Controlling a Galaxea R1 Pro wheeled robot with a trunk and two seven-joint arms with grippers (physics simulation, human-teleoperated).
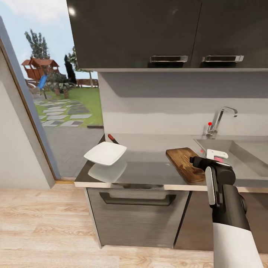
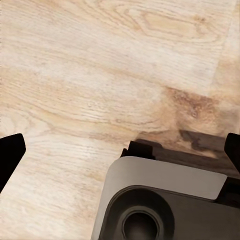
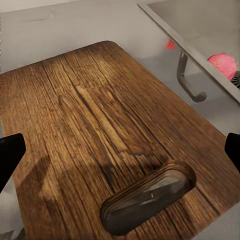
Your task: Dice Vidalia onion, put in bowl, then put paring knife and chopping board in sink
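Grey countertop [image 1: 149,167], chopping board [image 1: 185,163] lengthwise front-to-back, slot nearest, right gripper [image 3: 120,150] wide above.

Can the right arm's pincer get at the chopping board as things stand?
Probably yes. The right pincer hangs open just above the chopping board, whose top is bare, with nothing between them.

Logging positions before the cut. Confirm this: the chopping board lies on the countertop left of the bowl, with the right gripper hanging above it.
Wrong on one point: in the head view the chopping board lies right of the bowl, not left. It does lie on the countertop, with the right gripper above it.
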